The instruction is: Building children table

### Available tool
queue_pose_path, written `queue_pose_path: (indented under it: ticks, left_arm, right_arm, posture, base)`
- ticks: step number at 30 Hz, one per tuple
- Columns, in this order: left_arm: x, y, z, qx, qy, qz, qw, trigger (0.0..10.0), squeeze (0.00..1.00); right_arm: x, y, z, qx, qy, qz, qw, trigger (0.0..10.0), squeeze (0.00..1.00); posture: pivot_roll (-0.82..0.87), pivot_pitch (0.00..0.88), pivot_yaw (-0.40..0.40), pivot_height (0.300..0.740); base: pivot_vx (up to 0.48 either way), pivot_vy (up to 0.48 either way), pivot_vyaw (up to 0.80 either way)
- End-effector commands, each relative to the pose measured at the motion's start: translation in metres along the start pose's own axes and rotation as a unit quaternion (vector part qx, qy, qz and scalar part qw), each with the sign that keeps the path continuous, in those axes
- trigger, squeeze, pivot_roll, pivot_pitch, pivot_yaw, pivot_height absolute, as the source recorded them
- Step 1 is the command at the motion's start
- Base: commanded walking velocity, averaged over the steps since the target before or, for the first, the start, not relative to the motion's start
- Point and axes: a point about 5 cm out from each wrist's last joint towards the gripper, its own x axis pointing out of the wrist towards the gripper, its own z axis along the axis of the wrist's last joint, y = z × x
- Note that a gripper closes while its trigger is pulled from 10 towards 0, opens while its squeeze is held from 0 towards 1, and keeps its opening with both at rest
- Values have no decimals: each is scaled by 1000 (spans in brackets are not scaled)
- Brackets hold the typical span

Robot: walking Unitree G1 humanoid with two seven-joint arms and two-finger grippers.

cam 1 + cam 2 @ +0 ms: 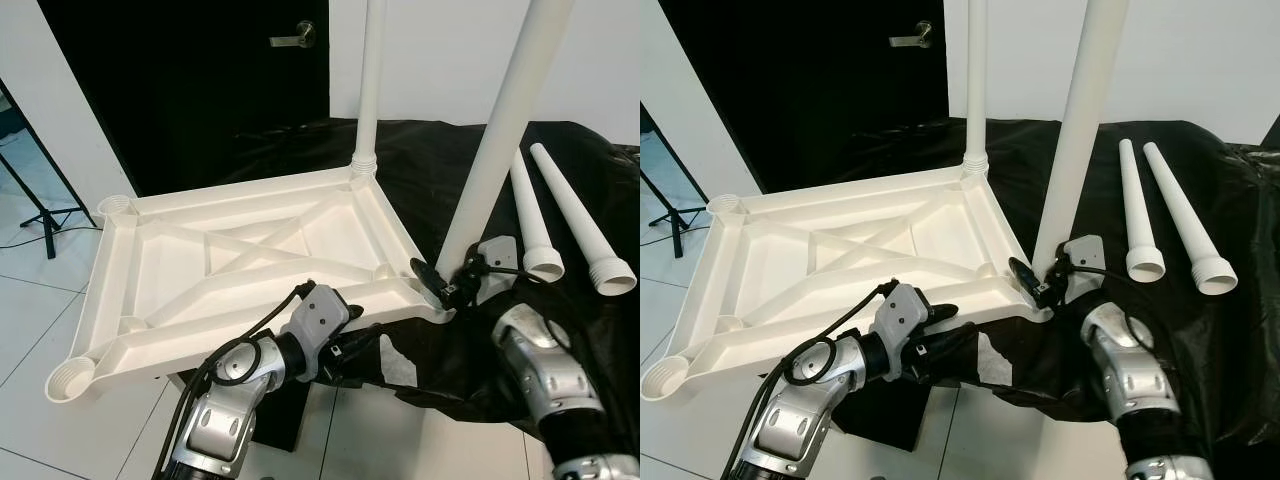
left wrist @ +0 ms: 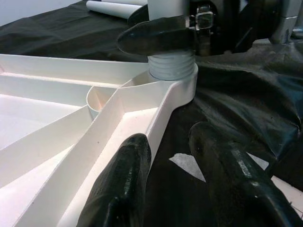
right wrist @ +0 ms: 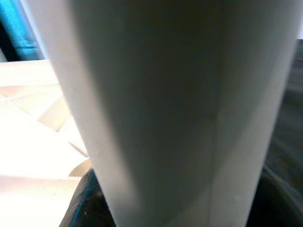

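The right gripper is at the near leg (image 1: 495, 150), which is in its socket

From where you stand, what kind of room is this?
Probably a studio or test room rather than a lived-in home: a black cloth draped over the work surface, a tripod's legs on the white tiled floor, plain white walls and a dark door.
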Motion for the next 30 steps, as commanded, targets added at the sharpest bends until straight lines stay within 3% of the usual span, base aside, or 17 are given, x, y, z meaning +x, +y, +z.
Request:
queue_pose_path:
  ticks: [1,9,11,16,30]
  left_arm:
    - [0,2,0,1,1,39,999,10000,0]
    - [0,2,0,1,1,39,999,10000,0]
    - [0,4,0,2,3,43,999,10000,0]
    - [0,8,0,8,4,44,999,10000,0]
    - [0,7,0,8,5,42,999,10000,0]
  right_arm:
    - [-2,2,-12,-3,38,-51,998,10000,0]
    - [-2,2,-12,-3,38,-51,998,10000,0]
    - [-5,18,-15,22,40,-125,991,10000,0]
    - [-11,35,-13,49,30,-186,981,10000,0]
    - [-12,34,-7,37,17,-193,980,10000,0]
  posture:
    - [34,0,4,740]
    - [34,0,4,740]
    - [38,0,8,740]
    - [33,0,10,740]
    - [26,0,10,740]
  base:
    - [0,0,0]
    - [0,0,0]
    - [0,0,0]
    - [0,0,0]
    - [0,0,0]
